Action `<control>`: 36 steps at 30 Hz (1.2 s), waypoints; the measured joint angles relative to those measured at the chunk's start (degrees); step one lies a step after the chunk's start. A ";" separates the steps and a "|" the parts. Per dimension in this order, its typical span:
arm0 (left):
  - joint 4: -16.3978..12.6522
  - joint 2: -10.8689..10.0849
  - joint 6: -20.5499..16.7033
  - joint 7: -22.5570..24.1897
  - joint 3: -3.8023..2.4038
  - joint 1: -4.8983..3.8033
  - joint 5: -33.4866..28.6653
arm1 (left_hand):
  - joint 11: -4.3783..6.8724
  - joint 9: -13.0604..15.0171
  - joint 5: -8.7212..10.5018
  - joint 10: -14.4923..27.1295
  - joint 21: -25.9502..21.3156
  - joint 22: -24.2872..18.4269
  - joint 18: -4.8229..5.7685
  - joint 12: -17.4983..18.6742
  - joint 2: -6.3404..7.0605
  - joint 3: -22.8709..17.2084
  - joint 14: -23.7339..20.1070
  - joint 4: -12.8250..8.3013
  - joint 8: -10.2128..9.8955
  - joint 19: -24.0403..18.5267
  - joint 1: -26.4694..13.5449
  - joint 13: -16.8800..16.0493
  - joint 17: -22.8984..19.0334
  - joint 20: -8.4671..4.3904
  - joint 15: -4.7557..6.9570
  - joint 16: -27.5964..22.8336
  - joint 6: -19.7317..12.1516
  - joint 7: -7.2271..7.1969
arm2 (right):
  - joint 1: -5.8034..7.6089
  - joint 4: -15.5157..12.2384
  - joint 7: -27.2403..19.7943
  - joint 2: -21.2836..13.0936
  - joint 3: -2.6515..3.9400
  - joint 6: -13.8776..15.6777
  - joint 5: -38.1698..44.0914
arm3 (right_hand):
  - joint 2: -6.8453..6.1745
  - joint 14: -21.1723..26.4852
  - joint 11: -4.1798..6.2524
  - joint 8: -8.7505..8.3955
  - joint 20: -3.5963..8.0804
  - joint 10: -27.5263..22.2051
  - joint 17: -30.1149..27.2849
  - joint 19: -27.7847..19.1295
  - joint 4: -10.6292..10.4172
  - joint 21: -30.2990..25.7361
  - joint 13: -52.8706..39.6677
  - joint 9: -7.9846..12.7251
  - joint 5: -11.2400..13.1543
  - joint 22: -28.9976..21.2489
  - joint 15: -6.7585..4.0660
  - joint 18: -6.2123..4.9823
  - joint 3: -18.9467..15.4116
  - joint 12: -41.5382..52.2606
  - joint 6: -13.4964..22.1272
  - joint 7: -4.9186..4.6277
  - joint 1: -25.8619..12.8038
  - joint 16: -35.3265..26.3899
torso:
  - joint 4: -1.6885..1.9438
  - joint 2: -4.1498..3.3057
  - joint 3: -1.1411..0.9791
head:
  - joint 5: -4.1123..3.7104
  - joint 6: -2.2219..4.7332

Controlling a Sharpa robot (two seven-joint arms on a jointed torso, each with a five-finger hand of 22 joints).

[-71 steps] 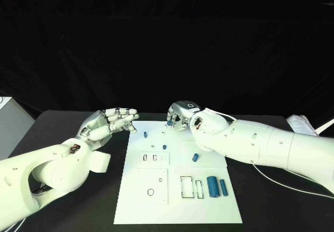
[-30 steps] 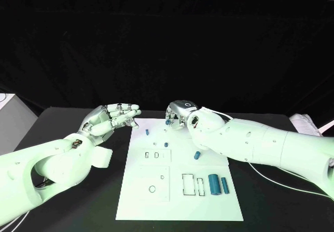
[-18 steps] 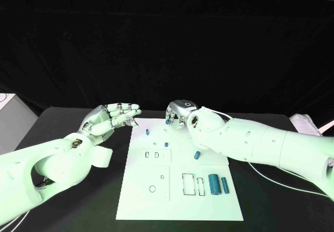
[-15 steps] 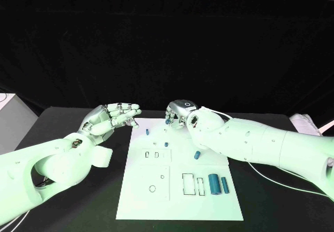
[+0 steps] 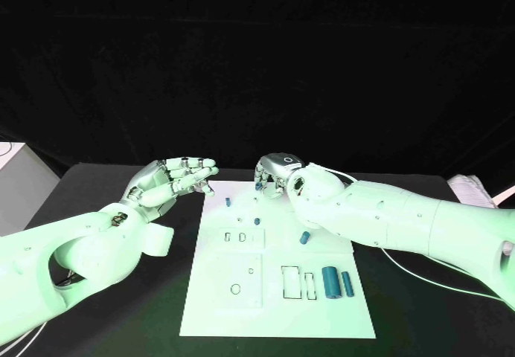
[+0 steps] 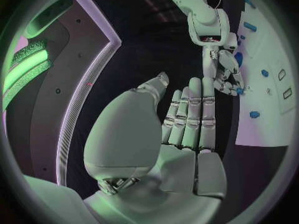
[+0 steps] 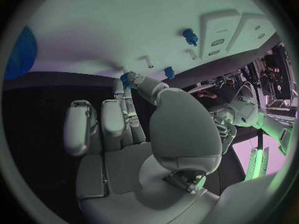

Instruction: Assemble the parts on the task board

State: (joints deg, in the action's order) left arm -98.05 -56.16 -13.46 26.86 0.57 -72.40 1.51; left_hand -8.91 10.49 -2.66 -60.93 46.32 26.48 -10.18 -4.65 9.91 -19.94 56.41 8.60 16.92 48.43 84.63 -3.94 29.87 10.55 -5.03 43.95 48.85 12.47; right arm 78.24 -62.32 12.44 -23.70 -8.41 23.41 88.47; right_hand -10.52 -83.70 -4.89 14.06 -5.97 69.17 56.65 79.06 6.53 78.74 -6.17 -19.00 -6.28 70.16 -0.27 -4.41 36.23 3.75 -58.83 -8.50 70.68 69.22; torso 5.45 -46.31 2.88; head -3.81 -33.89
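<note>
The white task board lies in the middle of the black table. My right hand is down at its far edge and pinches a small blue part between thumb and fingertip; the same part shows at that hand's fingertips in the left wrist view. My left hand is raised beside the board's far left corner, fingers apart, holding nothing. Three small blue parts lie on the board. A thick blue cylinder and a thinner one lie near its right edge.
The board carries small paired slots, a tall rectangular slot and an oval hole. A white box stands at the table's far left, and a cable runs over the table to the right of the board.
</note>
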 measured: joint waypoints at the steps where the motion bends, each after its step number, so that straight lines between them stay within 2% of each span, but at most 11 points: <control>1: 0.00 0.00 0.00 0.00 0.00 0.00 0.00 | 0.00 0.00 0.00 0.00 0.00 0.00 0.00 0.00 0.00 0.00 0.00 0.00 0.00 0.00 0.00 0.00 0.00 0.00 0.00 0.00 0.00 0.00 | 0.00 0.05 -0.01 0.06 0.00 -0.04 -0.01 | -0.07 0.08 -0.03 0.00 -0.08 -0.08 -0.17 -0.08 -0.07 -0.09 0.00 -0.05 0.21 -0.18 0.08 0.00 0.07 0.00 0.00 0.00 0.07 -0.04 | 0.01 0.01 0.00 | 0.01 0.00; 13: 0.00 0.01 0.00 -0.03 0.00 -0.01 0.00 | 0.00 -0.01 0.00 0.00 0.00 -0.01 0.00 0.00 0.00 0.00 0.00 0.00 0.00 0.00 0.00 0.00 0.00 0.00 0.00 0.00 0.00 0.00 | 0.01 0.33 -0.07 0.21 -0.02 -0.60 -0.09 | -0.29 0.29 -0.23 0.00 -0.28 -0.91 -1.17 -0.70 -0.15 -0.64 0.05 -0.11 0.21 -1.28 0.28 0.01 0.15 -0.01 0.36 -0.36 -0.15 -0.73 | 0.06 0.01 -0.03 | 0.04 -0.12; 27: 0.04 -0.01 0.00 -0.04 0.00 -0.02 0.01 | 0.00 -0.01 0.00 0.00 0.00 -0.02 0.00 0.00 0.00 0.00 0.00 0.00 0.00 0.00 0.00 0.00 -0.01 0.00 0.00 -0.02 0.00 0.00 | 0.02 0.23 -0.04 0.05 -0.03 -0.79 -0.16 | -0.28 0.28 -0.24 0.00 -0.28 -1.31 -1.32 -0.70 -0.31 -0.98 0.10 -0.23 0.20 -1.35 0.28 0.00 0.31 0.00 0.37 -0.37 -0.16 -0.73 | 0.10 0.07 -0.07 | -0.02 -0.30; 31: 0.04 -0.01 0.00 -0.05 0.00 -0.02 0.01 | 0.00 -0.02 0.00 0.00 0.00 -0.02 0.00 0.00 0.00 0.00 0.00 0.00 0.00 0.00 0.00 0.00 -0.01 0.00 0.00 -0.02 0.00 0.00 | 0.02 0.26 -0.03 0.05 -0.04 -0.74 -0.21 | -1.10 0.62 -0.65 -0.78 -0.51 -2.69 -1.91 -1.37 -0.32 -1.70 0.35 -0.22 0.43 -2.25 0.61 0.01 0.31 0.00 1.80 -0.66 -0.30 -1.13 | 0.11 0.08 -0.07 | -0.08 -0.26; 32: 0.04 -0.01 0.00 -0.05 0.00 -0.02 0.01 | 0.00 -0.01 0.00 0.00 0.00 -0.02 0.00 0.00 0.00 0.00 0.00 0.00 0.00 0.00 0.00 0.01 -0.01 0.00 0.00 -0.02 0.00 0.00 | 0.02 0.26 -0.03 0.04 -0.04 -0.69 -0.26 | -1.91 0.91 -0.86 -1.53 -0.70 -4.00 -2.52 -2.18 -0.49 -2.45 0.57 -0.16 0.43 -3.27 0.90 0.00 0.13 0.00 3.04 -0.79 -0.54 -1.64 | 0.12 0.08 -0.07 | -0.08 -0.26; 34: 0.05 -0.02 0.00 -0.06 0.00 -0.02 0.01 | 0.00 -0.02 0.00 0.00 0.00 -0.02 0.00 0.00 0.00 0.00 0.00 0.00 0.00 0.00 0.00 0.00 -0.01 0.00 0.00 -0.02 0.00 0.00 | 0.02 0.25 -0.04 0.00 -0.04 -0.59 -0.32 | -2.13 1.08 -1.06 -2.45 -0.91 -5.61 -3.55 -3.00 -0.95 -3.55 0.81 -0.05 0.31 -4.65 1.07 0.01 -0.50 0.00 4.46 -0.92 -0.57 -2.39 | 0.14 0.08 -0.07 | -0.09 -0.25; 36: 0.08 -0.03 0.00 -0.06 0.00 -0.02 0.01 | 0.00 -0.02 0.00 0.00 0.00 -0.02 0.00 0.00 0.00 0.00 0.00 0.00 0.00 0.00 0.00 0.00 -0.01 0.00 0.00 -0.02 0.00 0.00 | 0.02 0.09 -0.10 -0.22 -0.04 -0.40 -0.43 | -2.61 1.31 -1.16 -3.46 -1.05 -7.42 -5.31 -4.08 -1.14 -5.09 1.10 -0.04 0.16 -6.56 1.31 -0.89 -2.24 0.00 5.95 -0.98 -0.09 -3.63 | 0.14 0.09 -0.07 | -0.09 -0.25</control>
State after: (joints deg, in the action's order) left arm -97.97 -56.20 -13.46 26.80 0.57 -72.41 1.52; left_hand -8.91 10.47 -2.66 -60.93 46.32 26.46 -10.18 -4.65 9.91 -19.93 56.41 8.61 16.92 48.43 84.63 -3.94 29.86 10.55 -5.03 43.93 48.85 12.47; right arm 78.26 -62.23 12.34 -23.92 -8.45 23.01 88.04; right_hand -13.13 -82.39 -6.05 10.60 -7.02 61.75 51.34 74.98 5.39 73.66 -5.08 -19.04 -6.12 63.59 1.03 -5.30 33.99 3.75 -52.88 -9.48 70.59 65.59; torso 5.59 -46.21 2.81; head -3.89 -34.13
